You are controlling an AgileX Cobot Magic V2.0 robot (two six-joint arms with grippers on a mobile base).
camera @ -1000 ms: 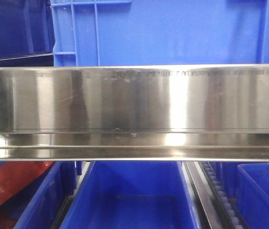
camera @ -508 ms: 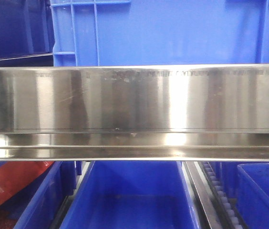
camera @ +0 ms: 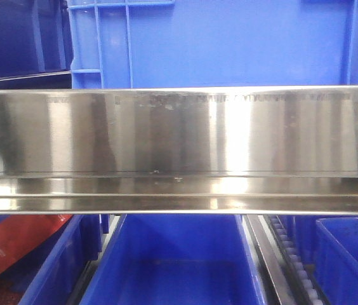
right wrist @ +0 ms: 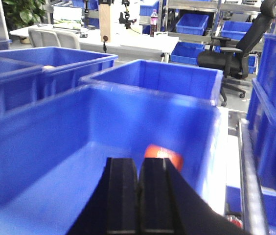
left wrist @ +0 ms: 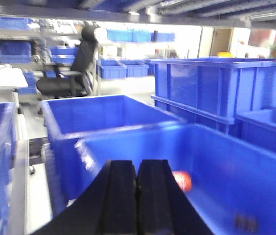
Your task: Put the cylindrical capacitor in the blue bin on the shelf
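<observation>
An orange-red cylindrical capacitor (left wrist: 182,180) lies on the floor of a blue bin (left wrist: 123,147), just past my left gripper (left wrist: 137,164) and to its right. That gripper is shut, its black fingers pressed together with nothing between them. In the right wrist view the capacitor (right wrist: 165,152) lies against the far wall of the blue bin (right wrist: 55,142), just beyond my right gripper (right wrist: 139,162), which is shut and empty too. The shelf's steel front rail (camera: 179,133) spans the front view, where neither gripper shows.
Other blue bins (left wrist: 99,112) and a tall blue crate (left wrist: 206,93) stand around the bin. Below the rail are more blue bins (camera: 172,260), a roller track (camera: 293,260) and a red strip (camera: 7,244). A black office chair (right wrist: 236,49) and a white table (right wrist: 128,41) are behind.
Only the reflections on the steel rail have shifted slightly; the bins in the front view have not moved.
</observation>
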